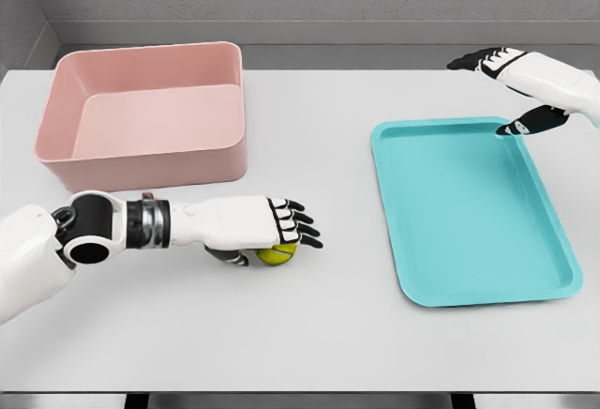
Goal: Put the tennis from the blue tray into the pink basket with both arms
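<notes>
The yellow-green tennis ball sits just under my left hand, on the table between the pink basket and the blue tray. My left fingers reach out past the ball's top and the dark thumb is beside it, so the hand is open over the ball. Most of the ball is hidden by the palm. My right hand hovers over the tray's far right corner, its fingers spread and holding nothing. The tray holds nothing.
The pink basket stands at the back left, its near wall a short way behind my left hand. The tray lies to the right of the ball. The white table's front edge runs along the bottom.
</notes>
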Controlling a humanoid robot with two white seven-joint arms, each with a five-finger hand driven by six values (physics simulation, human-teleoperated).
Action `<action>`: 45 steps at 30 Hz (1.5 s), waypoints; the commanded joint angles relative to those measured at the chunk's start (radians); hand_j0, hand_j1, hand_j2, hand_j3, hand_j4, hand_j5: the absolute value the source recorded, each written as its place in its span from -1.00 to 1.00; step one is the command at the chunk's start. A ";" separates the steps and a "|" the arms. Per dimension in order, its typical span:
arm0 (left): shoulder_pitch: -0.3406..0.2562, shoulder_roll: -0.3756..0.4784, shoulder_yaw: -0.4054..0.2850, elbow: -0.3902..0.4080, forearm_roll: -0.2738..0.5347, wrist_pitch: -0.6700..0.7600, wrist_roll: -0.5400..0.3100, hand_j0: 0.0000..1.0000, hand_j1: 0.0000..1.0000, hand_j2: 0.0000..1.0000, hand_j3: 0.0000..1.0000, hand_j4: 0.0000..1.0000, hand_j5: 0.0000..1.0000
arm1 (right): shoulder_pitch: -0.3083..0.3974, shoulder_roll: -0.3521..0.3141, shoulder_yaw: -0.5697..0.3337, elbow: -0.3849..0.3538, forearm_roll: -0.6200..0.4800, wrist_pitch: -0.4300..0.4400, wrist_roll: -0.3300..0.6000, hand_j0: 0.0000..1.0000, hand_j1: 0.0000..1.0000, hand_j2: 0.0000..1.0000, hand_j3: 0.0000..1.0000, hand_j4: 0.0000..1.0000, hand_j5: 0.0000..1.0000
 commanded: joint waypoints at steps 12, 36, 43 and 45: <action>0.000 0.001 0.002 -0.001 0.007 0.001 0.003 0.51 0.51 0.51 0.51 0.51 0.51 | 0.000 -0.001 0.001 0.007 -0.007 0.001 -0.002 1.00 1.00 1.00 1.00 1.00 1.00; -0.002 0.029 0.018 -0.050 0.050 0.001 0.006 -0.21 -0.21 -0.21 -0.21 -0.21 -0.21 | 0.002 -0.001 -0.001 0.007 -0.007 0.001 -0.002 1.00 1.00 1.00 1.00 1.00 1.00; -0.005 0.096 0.081 -0.098 0.098 0.001 0.006 -0.21 -0.21 -0.21 -0.21 -0.21 -0.21 | 0.002 -0.001 -0.001 0.005 -0.007 0.001 -0.002 1.00 1.00 1.00 1.00 1.00 1.00; -0.006 0.104 0.097 -0.099 0.108 0.001 0.006 -0.21 -0.21 -0.21 -0.21 -0.21 -0.21 | 0.002 -0.001 -0.001 0.005 -0.007 0.001 -0.002 1.00 1.00 1.00 1.00 1.00 1.00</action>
